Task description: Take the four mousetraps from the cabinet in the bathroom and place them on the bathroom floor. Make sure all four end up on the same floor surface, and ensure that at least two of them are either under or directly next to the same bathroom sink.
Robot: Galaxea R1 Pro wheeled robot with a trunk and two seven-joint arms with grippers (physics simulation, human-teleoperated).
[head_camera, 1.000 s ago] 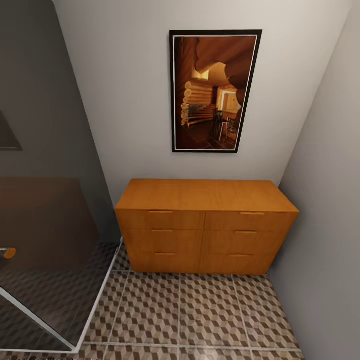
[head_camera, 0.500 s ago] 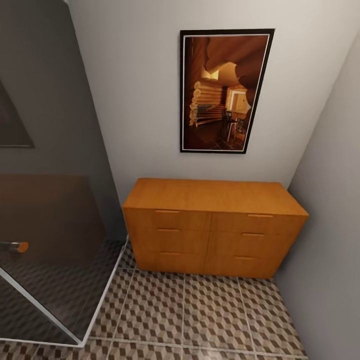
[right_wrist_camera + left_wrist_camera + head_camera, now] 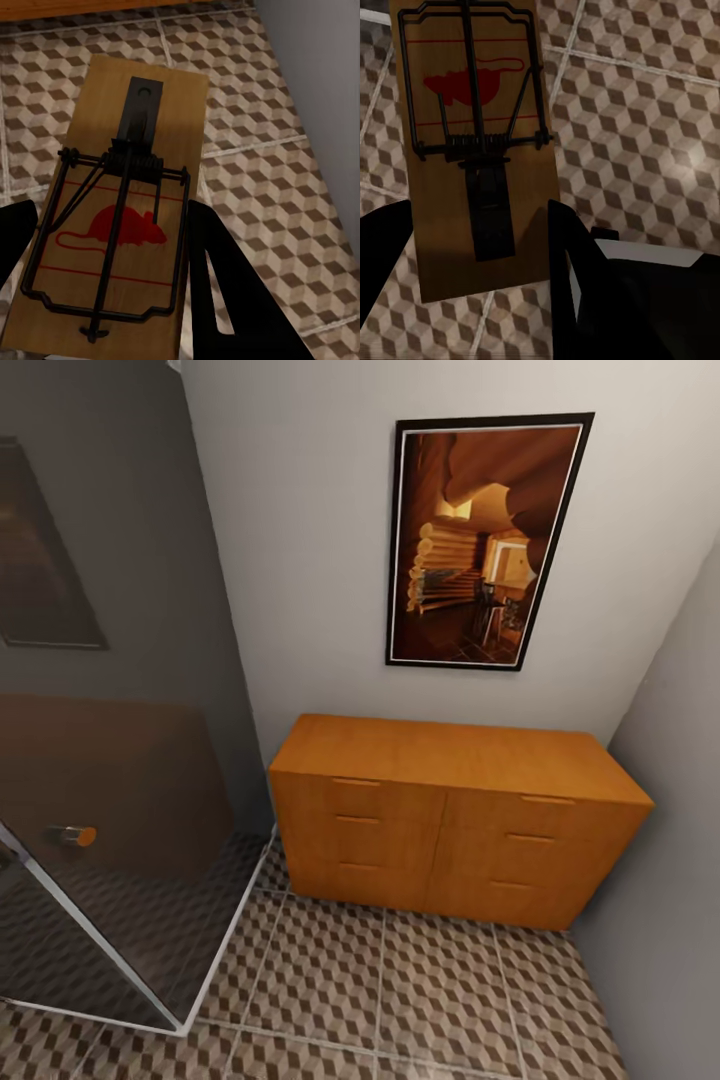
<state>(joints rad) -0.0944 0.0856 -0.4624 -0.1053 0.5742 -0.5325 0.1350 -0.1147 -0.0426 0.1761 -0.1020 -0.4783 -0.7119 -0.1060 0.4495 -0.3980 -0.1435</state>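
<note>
Above the tiled floor (image 3: 645,112) before the cabinet (image 3: 450,820), left gripper (image 3: 472,262) and right gripper (image 3: 105,262) each clamp a mousetrap (image 3: 472,142) (image 3: 120,217) by its long edges — light, stiff boards, best gripped clear of the wire.

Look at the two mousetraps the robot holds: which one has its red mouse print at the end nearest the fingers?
The mousetrap in the right gripper: its red mouse sits by the fingers. The left gripper's mousetrap carries its print at the far end.
</note>
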